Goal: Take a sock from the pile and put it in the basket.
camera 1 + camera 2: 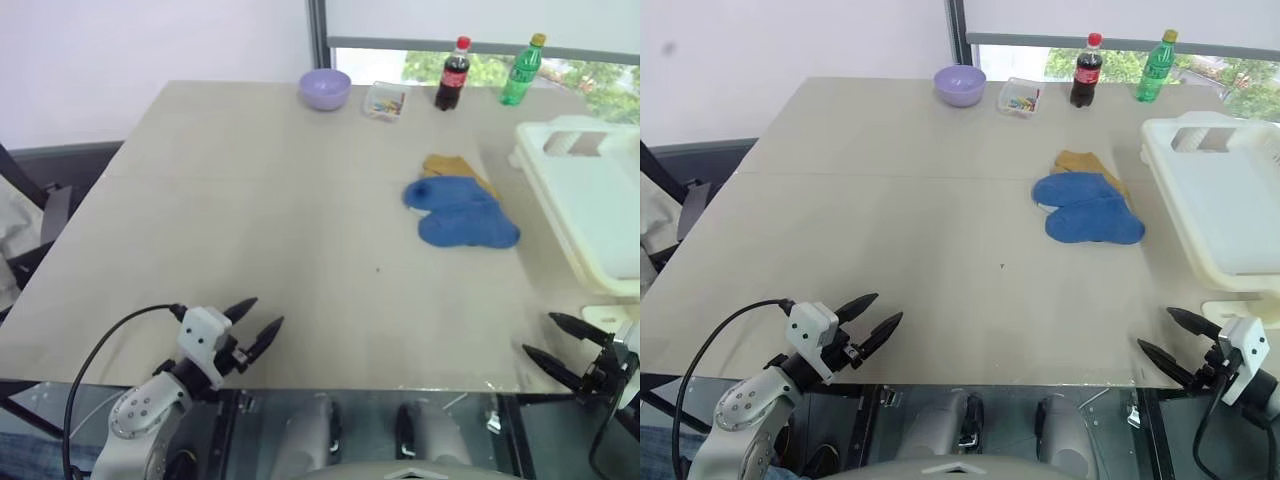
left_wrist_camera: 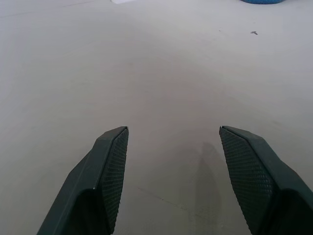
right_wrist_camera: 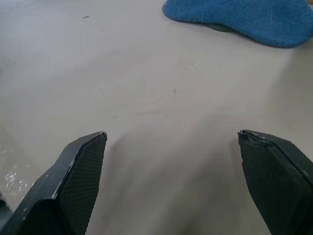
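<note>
1. Currently left gripper (image 1: 264, 317) and right gripper (image 1: 1168, 333) hover at the table's (image 1: 250, 200) near edge, jaws spread, empty.
2. Blue sock (image 1: 460, 212) tops the pile (image 1: 458, 195), just beside the basket (image 1: 590, 190).

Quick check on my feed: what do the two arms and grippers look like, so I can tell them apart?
Left gripper: two tapered black fingers on a white block, silver-grey rounded arm, black cable looping over it. Right gripper: matching black fingers, white block, black cable below. Close up, the fingers have finely cross-hatched inner pads.
</note>
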`<state>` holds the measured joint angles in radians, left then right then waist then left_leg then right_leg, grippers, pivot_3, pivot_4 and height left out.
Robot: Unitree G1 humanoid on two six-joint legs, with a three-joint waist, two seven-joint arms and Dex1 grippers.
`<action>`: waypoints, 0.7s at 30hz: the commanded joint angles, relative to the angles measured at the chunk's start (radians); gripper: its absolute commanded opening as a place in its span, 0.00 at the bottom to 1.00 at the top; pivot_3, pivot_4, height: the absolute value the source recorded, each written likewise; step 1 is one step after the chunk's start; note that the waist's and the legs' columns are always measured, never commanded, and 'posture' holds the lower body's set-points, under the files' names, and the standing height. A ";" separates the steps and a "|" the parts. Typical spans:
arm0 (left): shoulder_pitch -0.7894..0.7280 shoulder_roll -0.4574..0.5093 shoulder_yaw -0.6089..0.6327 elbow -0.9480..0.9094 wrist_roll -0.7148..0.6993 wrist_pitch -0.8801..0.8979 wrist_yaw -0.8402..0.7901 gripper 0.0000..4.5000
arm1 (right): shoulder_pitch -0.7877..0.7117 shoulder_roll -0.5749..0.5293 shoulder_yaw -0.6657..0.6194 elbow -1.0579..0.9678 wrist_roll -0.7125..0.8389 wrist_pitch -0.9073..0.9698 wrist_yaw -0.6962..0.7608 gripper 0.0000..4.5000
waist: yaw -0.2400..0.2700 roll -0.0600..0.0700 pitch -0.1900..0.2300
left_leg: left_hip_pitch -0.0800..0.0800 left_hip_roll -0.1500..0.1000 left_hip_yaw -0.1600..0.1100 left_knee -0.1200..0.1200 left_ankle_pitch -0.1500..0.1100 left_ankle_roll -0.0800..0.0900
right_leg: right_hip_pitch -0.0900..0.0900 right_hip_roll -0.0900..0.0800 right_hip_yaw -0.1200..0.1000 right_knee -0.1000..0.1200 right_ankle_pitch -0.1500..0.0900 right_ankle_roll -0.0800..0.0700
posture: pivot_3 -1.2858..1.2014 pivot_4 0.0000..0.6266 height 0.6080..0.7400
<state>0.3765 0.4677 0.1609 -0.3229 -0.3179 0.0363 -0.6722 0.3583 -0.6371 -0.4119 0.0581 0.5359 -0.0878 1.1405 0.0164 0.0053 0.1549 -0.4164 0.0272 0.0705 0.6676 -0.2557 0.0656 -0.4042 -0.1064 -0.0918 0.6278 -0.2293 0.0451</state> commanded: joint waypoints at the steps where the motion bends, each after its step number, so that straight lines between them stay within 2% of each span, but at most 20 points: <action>1: 0.020 0.002 0.021 -0.025 -0.029 -0.039 -0.026 0.70 | 0.001 -0.008 -0.033 -0.012 0.010 -0.015 0.004 0.98 | 0.000 0.000 0.000 | 0.000 0.000 0.000 0.000 0.000 0.000 | 0.000 0.000 0.000 0.000 0.000 0.000 | 0.52 0.24 0.95; 21: 0.038 0.014 0.024 -0.025 -0.023 -0.084 -0.045 0.70 | -0.061 0.012 0.032 -0.038 -0.009 0.013 -0.028 0.98 | -0.001 0.000 0.000 | 0.000 0.000 0.001 0.000 0.000 0.000 | -0.001 0.002 0.001 0.000 0.000 0.000 | 0.52 0.24 0.95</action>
<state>0.4141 0.4738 0.1672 -0.3229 -0.3368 -0.0286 -0.7154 0.2997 -0.6180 -0.3698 0.0418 0.5185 -0.0692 1.1089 0.0159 0.0053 0.1549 -0.4164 0.0274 0.0720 0.6677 -0.2557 0.0660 -0.4050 -0.1048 -0.0907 0.6283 -0.2291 0.0448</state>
